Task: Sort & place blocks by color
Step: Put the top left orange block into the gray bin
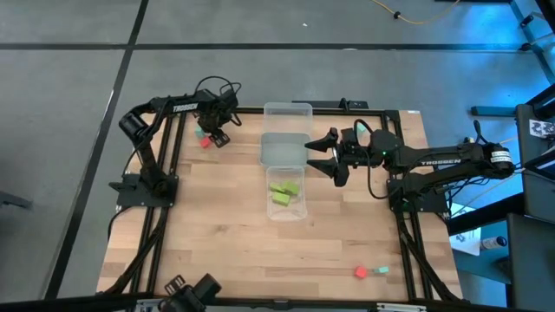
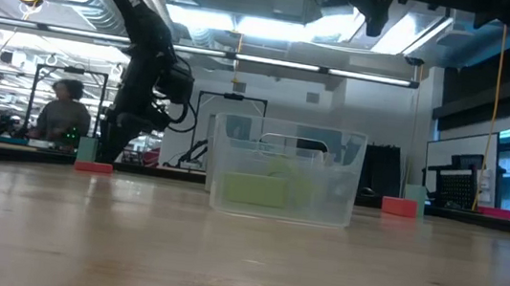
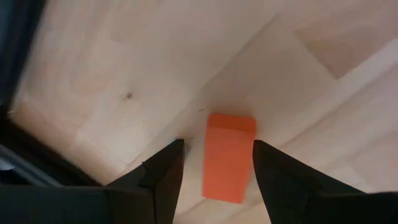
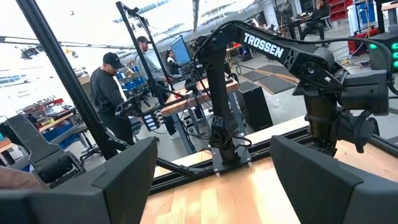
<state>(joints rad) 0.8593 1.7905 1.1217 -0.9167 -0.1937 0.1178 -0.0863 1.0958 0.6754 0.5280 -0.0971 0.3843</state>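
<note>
A red block (image 3: 229, 155) lies flat on the wooden table at the far left; it also shows in the high view (image 1: 205, 142). A mint teal block (image 1: 199, 132) lies just beside it. My left gripper (image 3: 217, 144) is open and points down over the red block, one finger on either side of it, with a gap showing at each finger. Several lime blocks (image 1: 284, 191) lie in the nearest clear tray (image 1: 300, 213). A red block (image 1: 360, 272) and a teal block (image 1: 382, 270) lie near the front right. My right gripper (image 1: 323, 154) is open and empty beside the middle tray (image 1: 270, 156).
Three clear trays stand in a row down the table's middle, the far one (image 1: 287, 107) with nothing seen in it. The left arm's base (image 1: 143, 186) stands at the table's left edge. People stand in the room beyond the table (image 4: 112, 93).
</note>
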